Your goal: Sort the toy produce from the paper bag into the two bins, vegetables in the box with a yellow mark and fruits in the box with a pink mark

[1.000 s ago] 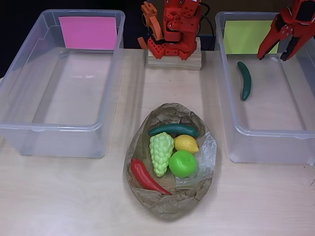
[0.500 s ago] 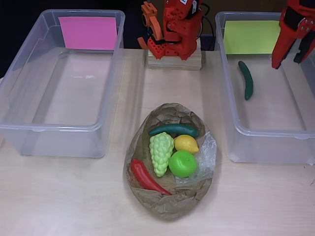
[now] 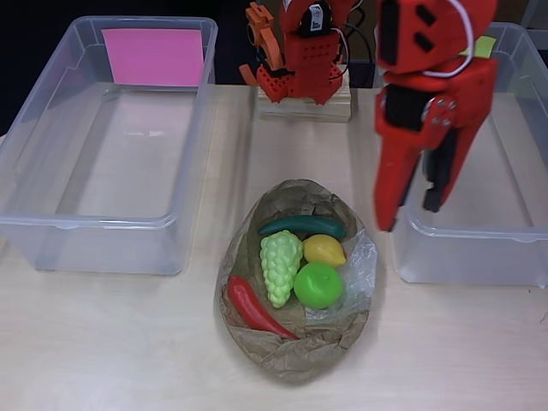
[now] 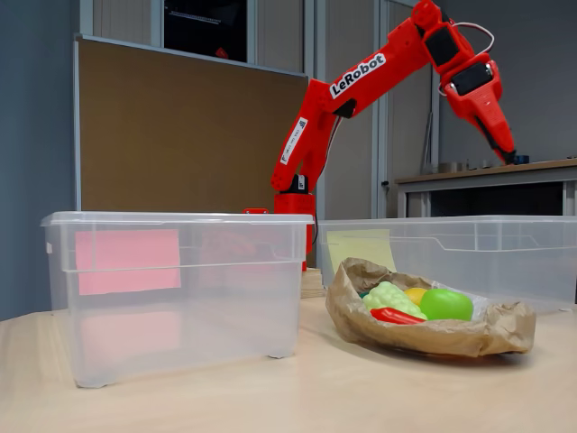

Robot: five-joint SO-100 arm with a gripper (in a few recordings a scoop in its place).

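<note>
The red two-finger hand [image 3: 409,210] hangs high above the pale wooden surface [image 3: 128,342], fingers spread fairly wide and holding nothing, poised over the front wall of the clear plastic bin with the yellow mark [image 3: 514,231], just right of the crumpled brown paper bag [image 3: 291,355] in the overhead view; the fixed view shows it raised well above both bins. Inside the bag lie a dark green toy cucumber [image 3: 301,226], a pale green grape bunch [image 3: 280,265], a yellow lemon [image 3: 324,250], a green apple [image 3: 318,285] and a red chilli pepper [image 3: 253,308], all but the chilli packed close to one another; the clear plastic bin with the pink mark [image 3: 51,231] is bare where visible. The likely trouble is crowding: a descent onto one piece could nudge its neighbours or snag the bag's raised rim, dragging it along the surface; the round apple and lemon could squirt from a narrow pinch; a finger could also clip the yellow bin's wall on the way across.
</note>
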